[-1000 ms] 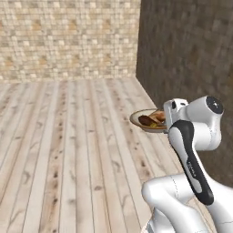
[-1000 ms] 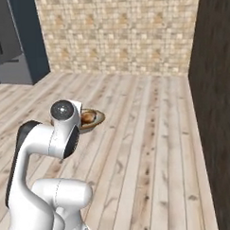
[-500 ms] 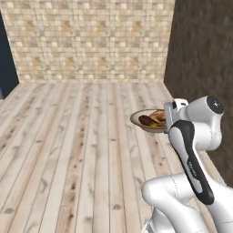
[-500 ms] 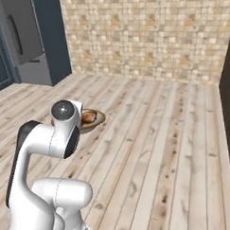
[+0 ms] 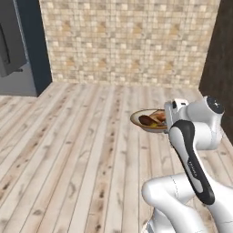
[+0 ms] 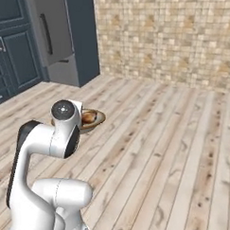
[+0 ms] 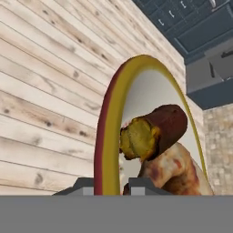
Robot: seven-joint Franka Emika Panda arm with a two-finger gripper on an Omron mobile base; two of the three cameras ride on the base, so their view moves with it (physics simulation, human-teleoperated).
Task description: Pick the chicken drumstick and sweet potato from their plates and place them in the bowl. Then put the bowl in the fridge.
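Wooden floor planks ran beneath you toward a tan tiled wall. Your bowl [image 7: 105, 136] was carried above the floor, at 12 o'clock from the arm's shoulder in the left base view, with the sweet potato [image 7: 152, 129] and the chicken drumstick [image 7: 175, 170] lying inside it, touching. Your gripper [image 7: 112, 185] was closed on the bowl's brown rim, one finger [image 7: 83, 185] on each side of it. Farther out, at about 10 o'clock in the right base view, stood the grey fridge [image 6: 54, 34] beside dark blue cabinets [image 6: 12, 55].
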